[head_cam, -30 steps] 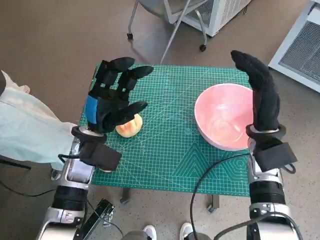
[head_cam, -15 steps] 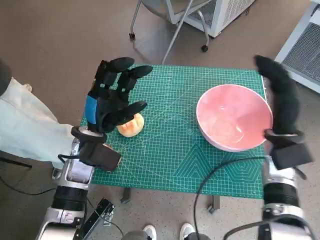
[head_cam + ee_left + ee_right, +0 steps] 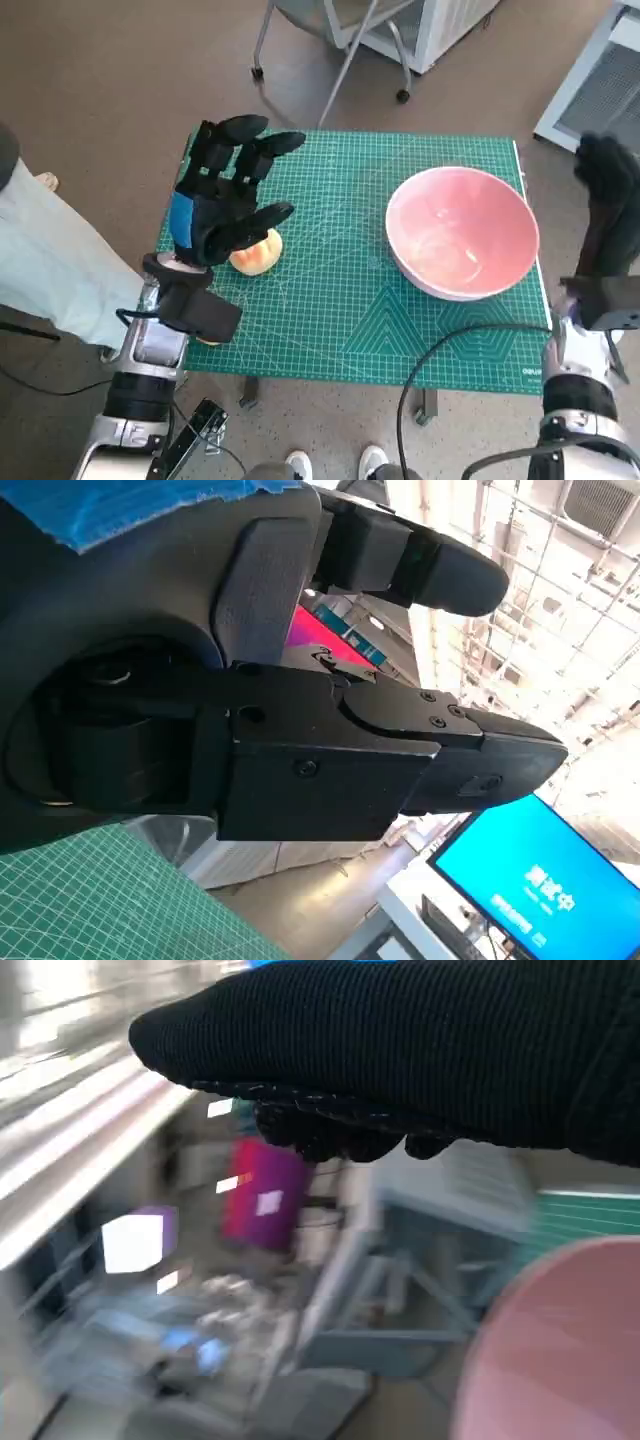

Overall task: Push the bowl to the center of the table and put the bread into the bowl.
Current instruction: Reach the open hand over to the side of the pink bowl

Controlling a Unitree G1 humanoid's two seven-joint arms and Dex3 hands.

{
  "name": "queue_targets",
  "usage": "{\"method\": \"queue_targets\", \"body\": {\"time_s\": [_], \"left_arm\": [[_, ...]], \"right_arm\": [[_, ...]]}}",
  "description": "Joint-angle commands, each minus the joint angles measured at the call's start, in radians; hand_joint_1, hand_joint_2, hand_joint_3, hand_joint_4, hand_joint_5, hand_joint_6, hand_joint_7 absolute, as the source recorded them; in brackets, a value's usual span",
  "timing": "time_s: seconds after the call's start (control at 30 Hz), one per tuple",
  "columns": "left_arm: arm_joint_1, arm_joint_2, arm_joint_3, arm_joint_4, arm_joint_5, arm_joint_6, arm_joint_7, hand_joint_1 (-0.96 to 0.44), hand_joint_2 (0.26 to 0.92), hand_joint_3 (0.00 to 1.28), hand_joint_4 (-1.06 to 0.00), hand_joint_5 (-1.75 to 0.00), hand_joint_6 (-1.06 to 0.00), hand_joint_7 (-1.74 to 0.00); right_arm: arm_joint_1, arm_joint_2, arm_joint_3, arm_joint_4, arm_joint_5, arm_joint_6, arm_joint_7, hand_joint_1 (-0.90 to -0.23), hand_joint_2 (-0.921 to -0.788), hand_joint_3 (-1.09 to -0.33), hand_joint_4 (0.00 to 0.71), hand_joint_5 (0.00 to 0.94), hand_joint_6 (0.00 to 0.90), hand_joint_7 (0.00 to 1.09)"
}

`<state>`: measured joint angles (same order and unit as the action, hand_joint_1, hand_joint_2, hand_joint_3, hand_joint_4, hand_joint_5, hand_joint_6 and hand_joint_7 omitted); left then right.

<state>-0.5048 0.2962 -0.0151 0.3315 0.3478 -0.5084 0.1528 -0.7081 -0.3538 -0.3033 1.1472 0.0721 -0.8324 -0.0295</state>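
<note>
The tabletop [image 3: 340, 310], covered by a green cutting mat, carries the pink bowl [image 3: 461, 232] toward its right side and the bread [image 3: 256, 254] near its left edge. The left hand [image 3: 222, 200] hovers above the bread with fingers spread, holding nothing. The right hand [image 3: 608, 215] is raised just off the tabletop's right edge, beside the bowl, apart from it; whether its fingers are spread I cannot tell
</note>
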Motion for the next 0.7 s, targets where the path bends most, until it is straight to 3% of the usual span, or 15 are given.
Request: {"method": "queue_targets", "body": {"time_s": [0.03,0.27,0.53,0.7], "left_arm": [[0.007,0.003,0.005,-0.007,-0.001,-0.002,0.01,-0.02,0.91,0.0,-0.21,-0.94,-0.25,-0.96],[0.013,0.012,0.009,-0.007,-0.001,-0.005,0.01,-0.03,0.912,0.0,-0.22,-0.93,-0.25,-0.95],[0.023,0.02,0.017,-0.011,-0.009,-0.011,0.005,-0.03,0.913,0.0,-0.22,-0.93,-0.26,-0.94],[0.032,0.024,0.023,-0.021,-0.011,-0.009,0.001,-0.04,0.914,0.0,-0.22,-0.92,-0.26,-0.94]], "right_arm": [[0.003,0.01,-0.008,0.069,0.006,0.07,-0.024,-0.555,-0.921,-0.789,0.289,0.002,0.002,0.75],[0.003,0.027,-0.004,0.109,0.002,0.129,-0.039,-0.519,-0.921,-0.844,0.251,0.0,0.0,0.73],[-0.005,0.084,-0.046,0.136,0.064,0.205,0.026,-0.528,-0.921,-0.829,0.207,0.0,-0.001,0.73],[-0.018,0.105,-0.061,0.146,0.081,0.241,0.042,-0.521,-0.921,-0.822,0.2,0.0,-0.001,0.73]]}}
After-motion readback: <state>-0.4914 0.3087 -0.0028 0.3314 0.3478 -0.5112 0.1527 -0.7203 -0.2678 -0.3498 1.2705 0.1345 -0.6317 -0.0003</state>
